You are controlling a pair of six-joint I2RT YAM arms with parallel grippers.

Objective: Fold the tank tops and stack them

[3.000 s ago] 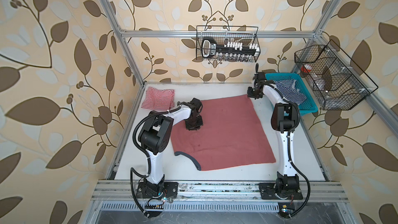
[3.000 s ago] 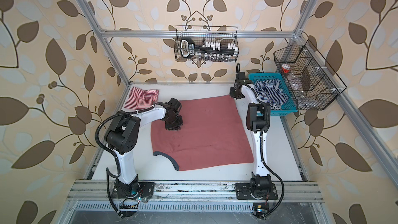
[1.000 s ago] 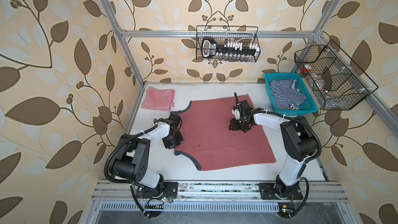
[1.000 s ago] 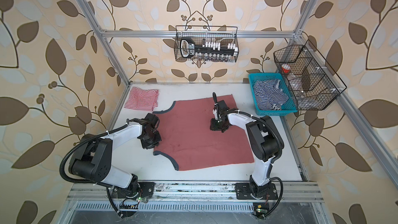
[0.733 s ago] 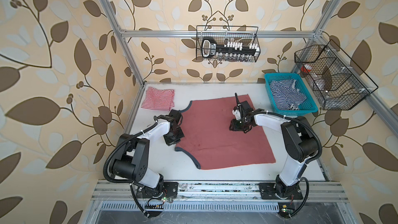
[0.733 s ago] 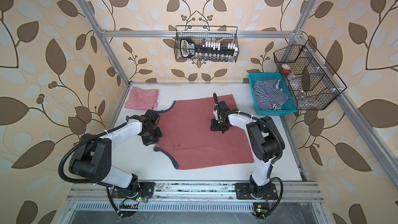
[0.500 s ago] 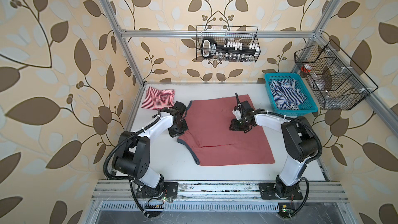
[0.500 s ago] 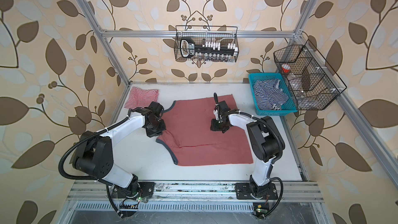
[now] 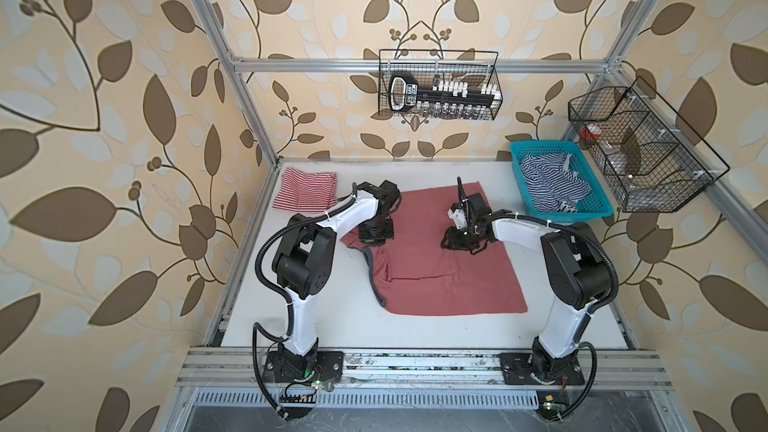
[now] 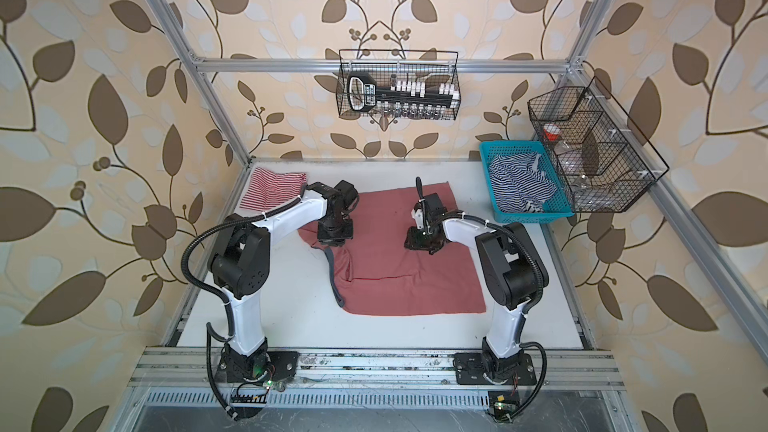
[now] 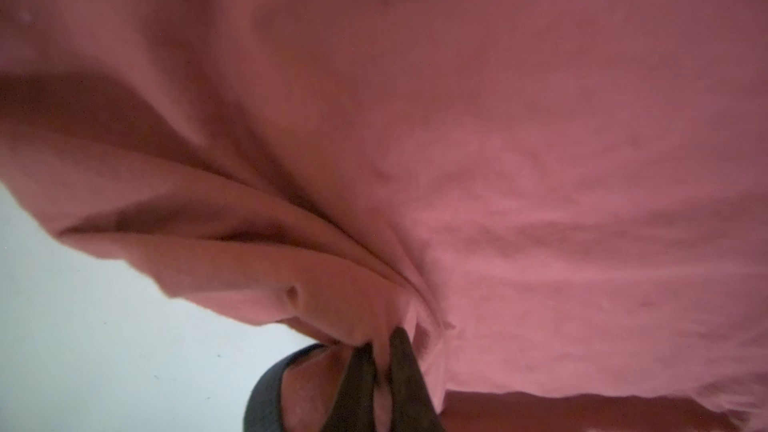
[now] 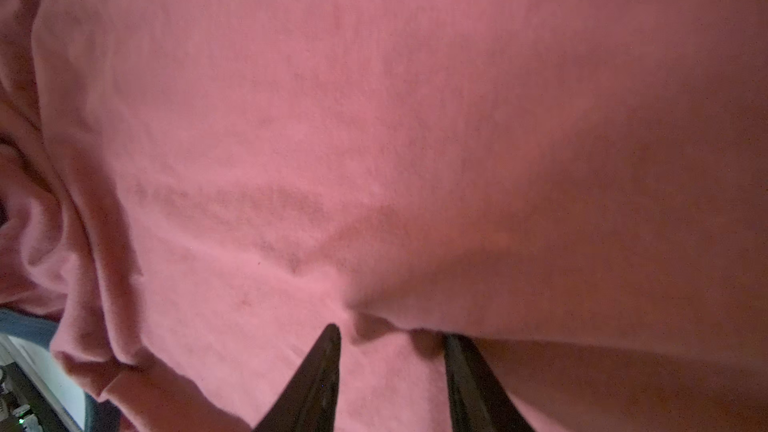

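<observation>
Red top (image 9: 449, 280) lies partly folded; striped top (image 9: 305, 191) lies folded.

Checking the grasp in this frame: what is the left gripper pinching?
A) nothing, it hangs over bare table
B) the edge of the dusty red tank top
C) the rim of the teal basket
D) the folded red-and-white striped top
B: in the left wrist view the left gripper is closed on bunched cloth of the dusty red tank top, next to its navy trim; the striped top lies apart in the far left corner.
</observation>
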